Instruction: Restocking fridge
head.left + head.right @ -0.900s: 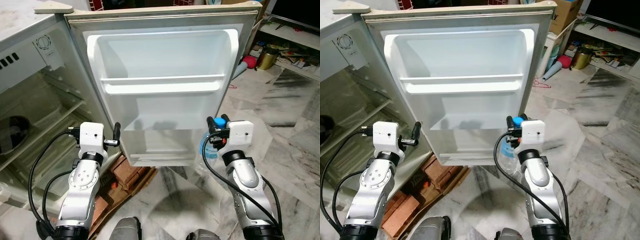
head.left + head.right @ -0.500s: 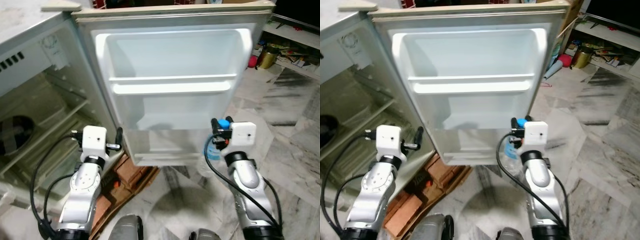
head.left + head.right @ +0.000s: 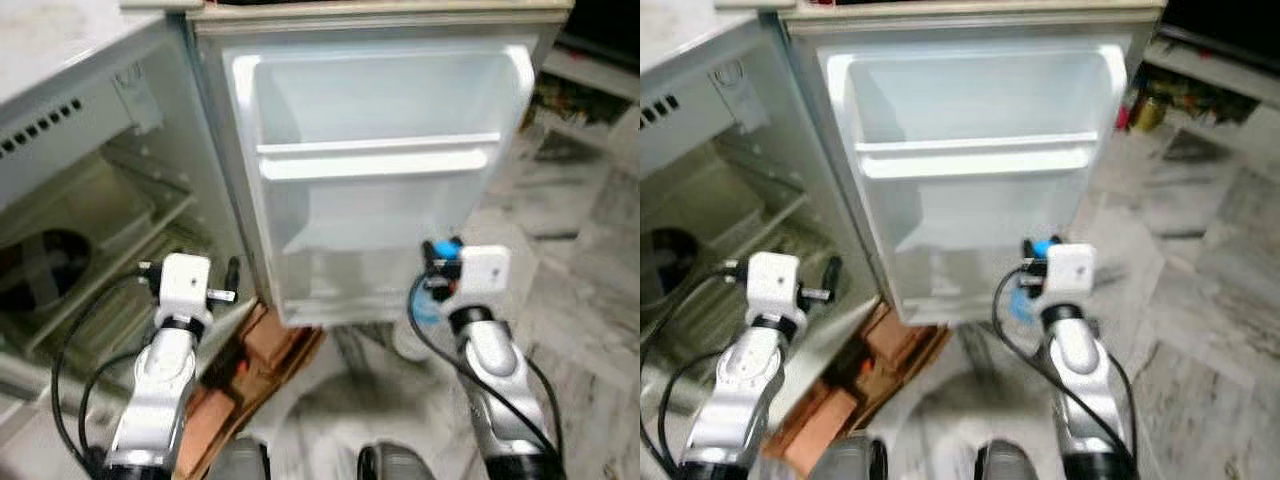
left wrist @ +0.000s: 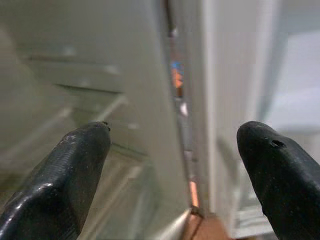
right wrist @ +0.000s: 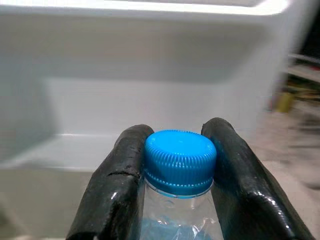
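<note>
**Count of things at the open fridge**

One fridge (image 3: 90, 120) with one open door (image 3: 380, 160). Two door shelves: an upper (image 3: 375, 158) and a lower (image 3: 350, 300). One bottle (image 5: 180, 200) with one blue cap (image 5: 180, 160). Two pincers, left (image 4: 175, 165) and right (image 5: 177, 175).

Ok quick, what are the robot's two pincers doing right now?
Left pincer: open, holding nothing, by the fridge door's hinge edge.
Right pincer: closed on the blue-capped bottle, facing the fridge door.

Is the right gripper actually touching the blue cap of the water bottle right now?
Touching. The right wrist view shows the right gripper with both black fingers pressed against the sides of the blue cap of the bottle, no gap on either side.
</note>
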### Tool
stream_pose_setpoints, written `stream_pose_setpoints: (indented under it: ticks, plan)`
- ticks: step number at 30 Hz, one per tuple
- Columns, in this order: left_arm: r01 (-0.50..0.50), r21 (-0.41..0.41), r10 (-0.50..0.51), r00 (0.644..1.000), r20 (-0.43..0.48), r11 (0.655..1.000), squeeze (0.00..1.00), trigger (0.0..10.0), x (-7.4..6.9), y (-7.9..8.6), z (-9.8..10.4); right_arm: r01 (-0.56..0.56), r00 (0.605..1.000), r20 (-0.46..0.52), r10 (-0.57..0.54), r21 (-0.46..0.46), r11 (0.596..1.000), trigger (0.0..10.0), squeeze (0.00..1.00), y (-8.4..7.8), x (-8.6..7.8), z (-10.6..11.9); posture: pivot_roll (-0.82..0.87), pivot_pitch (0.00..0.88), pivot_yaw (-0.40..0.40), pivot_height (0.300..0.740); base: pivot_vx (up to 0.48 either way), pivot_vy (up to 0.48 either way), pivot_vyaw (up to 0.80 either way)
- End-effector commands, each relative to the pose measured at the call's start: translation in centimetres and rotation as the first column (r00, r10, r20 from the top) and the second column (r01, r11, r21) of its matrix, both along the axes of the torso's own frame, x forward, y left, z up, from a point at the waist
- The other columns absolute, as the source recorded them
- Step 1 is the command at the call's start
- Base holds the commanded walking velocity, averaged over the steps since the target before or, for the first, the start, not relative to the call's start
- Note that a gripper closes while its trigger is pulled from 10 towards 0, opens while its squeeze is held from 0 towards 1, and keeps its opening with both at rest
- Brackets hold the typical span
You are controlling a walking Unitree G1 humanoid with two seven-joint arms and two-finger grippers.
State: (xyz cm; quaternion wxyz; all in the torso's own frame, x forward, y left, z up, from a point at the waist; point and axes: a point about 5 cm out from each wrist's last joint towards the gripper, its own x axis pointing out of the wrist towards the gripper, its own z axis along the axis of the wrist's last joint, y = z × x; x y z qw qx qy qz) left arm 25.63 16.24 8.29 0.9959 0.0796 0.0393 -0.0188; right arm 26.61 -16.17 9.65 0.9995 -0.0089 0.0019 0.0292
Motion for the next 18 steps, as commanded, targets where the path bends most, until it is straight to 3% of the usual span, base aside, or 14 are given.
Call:
stream_pose_setpoints:
  ticks: [1, 9, 18]
  plan:
    - [0.011, -0.017, -0.01, 1.0, 0.014, 1.0, 0.0, 10.0, 0.0, -0.6, 0.2, 0.005, 1.0, 0.007, -0.006, 0.03, 1.0, 10.0, 0.0, -0.7, -0.1, 0.5, 0.03, 0.113, -0.003, 0.74, 0.0, 0.0, 0.0]
    - [0.048, -0.067, -0.049, 0.999, -0.016, 0.997, 0.0, 10.0, -0.3, -1.0, -0.2, -0.034, 0.998, 0.058, 0.037, -0.043, 0.999, 10.0, 0.0, -0.3, -0.2, 1.3, 0.02, 0.104, -0.042, 0.74, 0.0, 0.0, 0.0]
    - [0.05, -0.101, -0.053, 0.998, -0.024, 0.994, 0.0, 10.0, -0.7, -1.2, -0.5, -0.05, 0.997, 0.062, 0.053, -0.041, 0.998, 10.0, 0.0, -0.4, 0.1, 1.6, 0.03, 0.095, -0.055, 0.74, 0.0, 0.0, 0.0]
